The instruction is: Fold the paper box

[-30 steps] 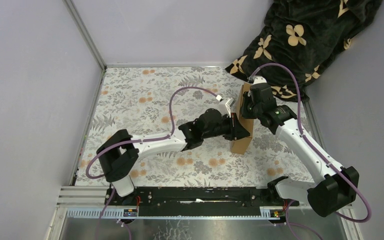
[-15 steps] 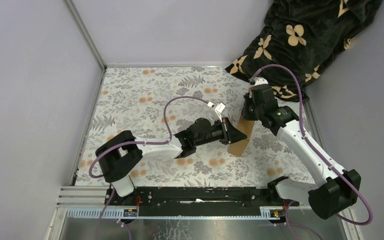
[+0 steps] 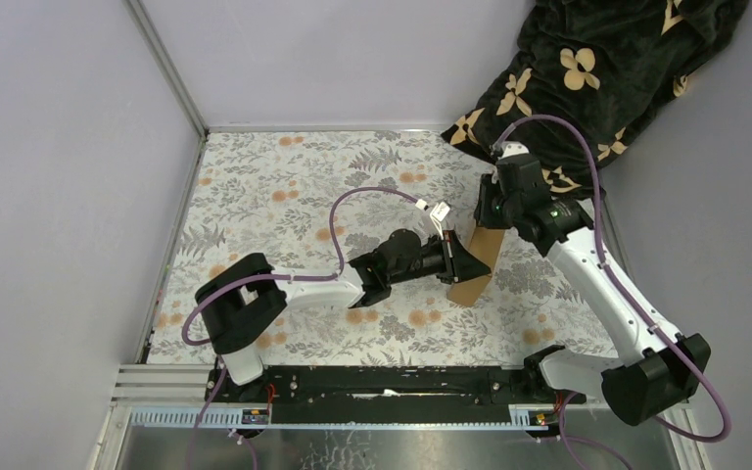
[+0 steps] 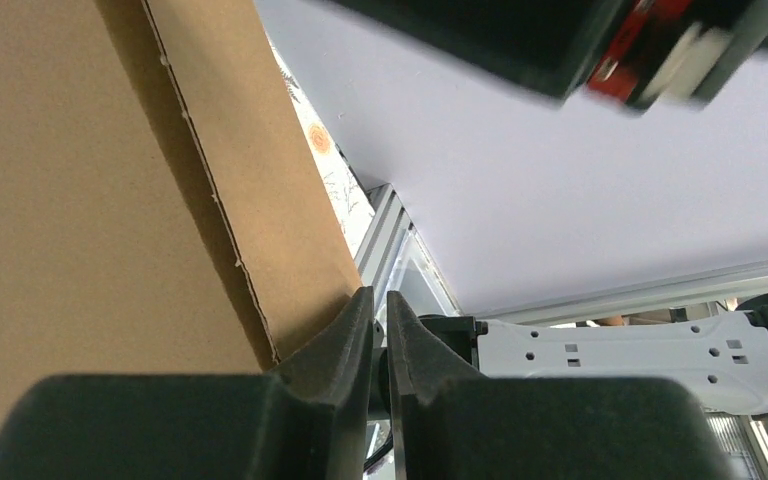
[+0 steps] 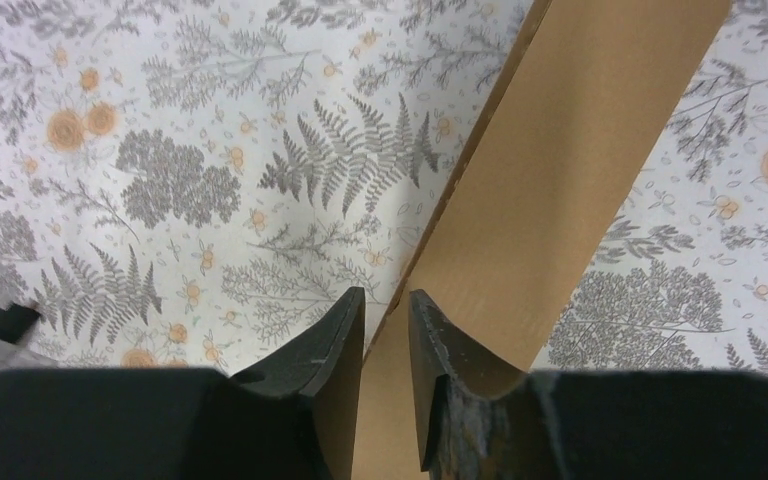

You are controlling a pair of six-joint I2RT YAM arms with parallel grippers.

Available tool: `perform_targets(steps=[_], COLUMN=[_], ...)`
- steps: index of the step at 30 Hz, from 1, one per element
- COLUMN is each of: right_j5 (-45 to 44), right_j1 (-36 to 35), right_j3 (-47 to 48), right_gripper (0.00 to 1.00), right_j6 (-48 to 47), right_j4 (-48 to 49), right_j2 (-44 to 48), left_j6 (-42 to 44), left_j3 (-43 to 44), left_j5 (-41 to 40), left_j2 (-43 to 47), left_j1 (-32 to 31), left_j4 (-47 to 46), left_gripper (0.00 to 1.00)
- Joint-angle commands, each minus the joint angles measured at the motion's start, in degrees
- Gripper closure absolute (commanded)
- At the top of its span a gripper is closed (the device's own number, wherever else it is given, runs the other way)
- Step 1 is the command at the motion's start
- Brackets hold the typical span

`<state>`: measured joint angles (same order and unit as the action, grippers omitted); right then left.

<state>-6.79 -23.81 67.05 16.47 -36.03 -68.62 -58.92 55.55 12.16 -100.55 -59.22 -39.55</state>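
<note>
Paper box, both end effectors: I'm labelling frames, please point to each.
paper box (image 3: pixel 480 264), top external view, its brown panel.
left end effector (image 4: pixel 379 296), left wrist view, between its fingertips.
right end effector (image 5: pixel 387 296), right wrist view, between fingertips.

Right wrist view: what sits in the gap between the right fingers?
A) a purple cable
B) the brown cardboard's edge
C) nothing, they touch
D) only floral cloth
B: the paper box runs down into the gap between the right fingers, brown showing between them.

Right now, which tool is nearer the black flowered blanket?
Right. The right tool is just before the blanket, at the paper box's far end; the left tool lies farther, beside the box.
</note>
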Motion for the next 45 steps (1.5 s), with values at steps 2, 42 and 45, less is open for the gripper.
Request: perform_targets(steps=[2, 42, 45], right_j5=[0.5, 2.5, 4.7], right_j1=[3.6, 15.4, 15.4], right_j3=[8.5, 5.7, 6.5], right_gripper=[0.69, 0.85, 0.85], right_j6=[-2.0, -0.4, 0.0], right_j4=[-0.9, 4.3, 6.2], right_j2=[-4.3, -25.9, -23.6], left_j6=[4.6, 5.1, 5.3], left_j3=[-2.7, -3.9, -3.6], left_j5=[-0.4, 1.3, 1.4], left_j2=[-3.3, -2.5, -2.3], left_j1=[-0.3, 1.3, 1.3], left_j4=[17.5, 16.4, 16.8], left_gripper=[0.82, 0.83, 0.83])
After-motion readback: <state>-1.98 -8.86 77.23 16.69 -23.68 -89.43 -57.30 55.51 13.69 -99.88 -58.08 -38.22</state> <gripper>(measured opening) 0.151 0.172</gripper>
